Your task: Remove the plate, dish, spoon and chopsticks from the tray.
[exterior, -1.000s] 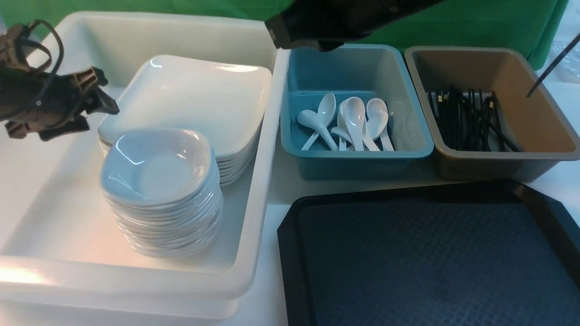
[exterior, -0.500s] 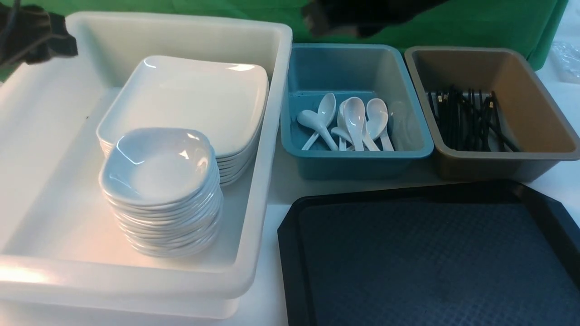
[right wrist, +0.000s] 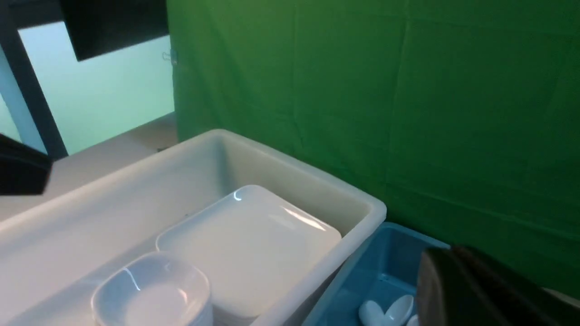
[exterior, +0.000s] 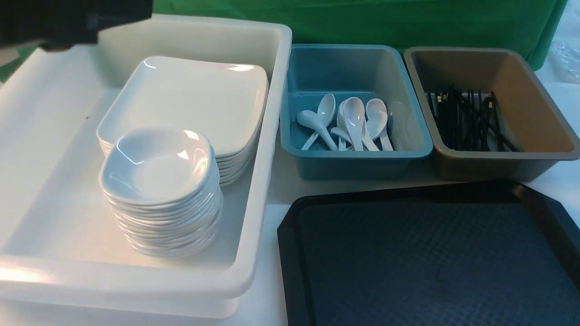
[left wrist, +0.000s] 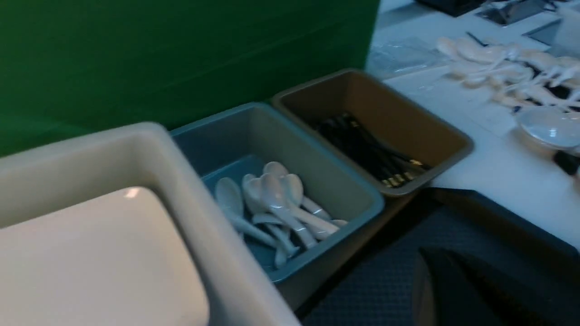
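Tray [exterior: 430,262]: its black patterned surface looks bare from my front view — I judge the clearing done.
Plate [exterior: 190,97]: on top of the stack in the white tub [exterior: 267,136], behind the pile of small dishes [exterior: 156,165].
Spoon: I can't single it out; spoons [exterior: 353,120] lie together in the blue tub [exterior: 421,149].
Chopsticks [exterior: 466,120]: a dark bundle in the brown tub [exterior: 507,167].
Risk: the dish pile stands tall near the tub's front wall; if I sweep an arm low across it while pulling back, it could topple or slide. The dark arm [exterior: 68,20] is blurred at the far left corner, so I'd keep it high.
Left gripper: fingers not visible to me; I take it as closed together, holding nothing.
Right gripper: out of my front view, only a dark edge at the wrist — closed, nothing carried.
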Robot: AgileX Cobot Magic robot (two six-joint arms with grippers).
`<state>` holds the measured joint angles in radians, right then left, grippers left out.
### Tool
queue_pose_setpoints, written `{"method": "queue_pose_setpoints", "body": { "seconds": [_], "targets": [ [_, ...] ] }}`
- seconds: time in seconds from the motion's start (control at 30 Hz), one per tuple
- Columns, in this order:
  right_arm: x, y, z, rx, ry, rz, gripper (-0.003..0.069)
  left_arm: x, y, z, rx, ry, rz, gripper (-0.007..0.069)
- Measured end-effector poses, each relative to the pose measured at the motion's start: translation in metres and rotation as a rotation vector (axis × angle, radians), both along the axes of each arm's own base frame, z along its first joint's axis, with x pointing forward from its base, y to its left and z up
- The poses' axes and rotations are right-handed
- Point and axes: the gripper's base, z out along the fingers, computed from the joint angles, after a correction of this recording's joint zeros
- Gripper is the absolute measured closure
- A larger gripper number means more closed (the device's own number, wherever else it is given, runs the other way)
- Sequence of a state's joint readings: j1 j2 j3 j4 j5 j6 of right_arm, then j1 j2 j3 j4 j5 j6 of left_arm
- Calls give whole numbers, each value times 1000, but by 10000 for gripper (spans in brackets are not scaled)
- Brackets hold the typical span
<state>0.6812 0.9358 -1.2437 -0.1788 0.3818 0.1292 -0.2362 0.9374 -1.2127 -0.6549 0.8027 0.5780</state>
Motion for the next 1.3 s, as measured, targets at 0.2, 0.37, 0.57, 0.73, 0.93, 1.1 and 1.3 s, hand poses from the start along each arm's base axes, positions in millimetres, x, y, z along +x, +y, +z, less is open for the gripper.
{"method": "queue_pose_setpoints", "body": {
  "seconds": [0.2,0.37,0.57,0.73,0.93,1.1,1.3],
  "targets": [
    [-45,-31,-58,97,-136,44,631,-48,10,-23,-38,-58,9,623],
    [-78,-56,-106,142,-197,59,632,-86,24,-77,-78,-62,62,623],
    [-97,-72,-136,166,-228,59,622,-112,34,-135,-163,-46,107,623],
    [-103,-76,-136,183,-251,59,598,-114,39,-156,-216,-78,159,622],
    [-103,-76,-136,183,-251,59,580,-113,40,-164,-221,-76,176,622],
    [-103,-76,-136,183,-251,59,567,-112,40,-164,-222,-78,178,622],
    [-103,-76,-136,183,-251,59,555,-112,40,-164,-223,-77,178,622]
  ]
}}
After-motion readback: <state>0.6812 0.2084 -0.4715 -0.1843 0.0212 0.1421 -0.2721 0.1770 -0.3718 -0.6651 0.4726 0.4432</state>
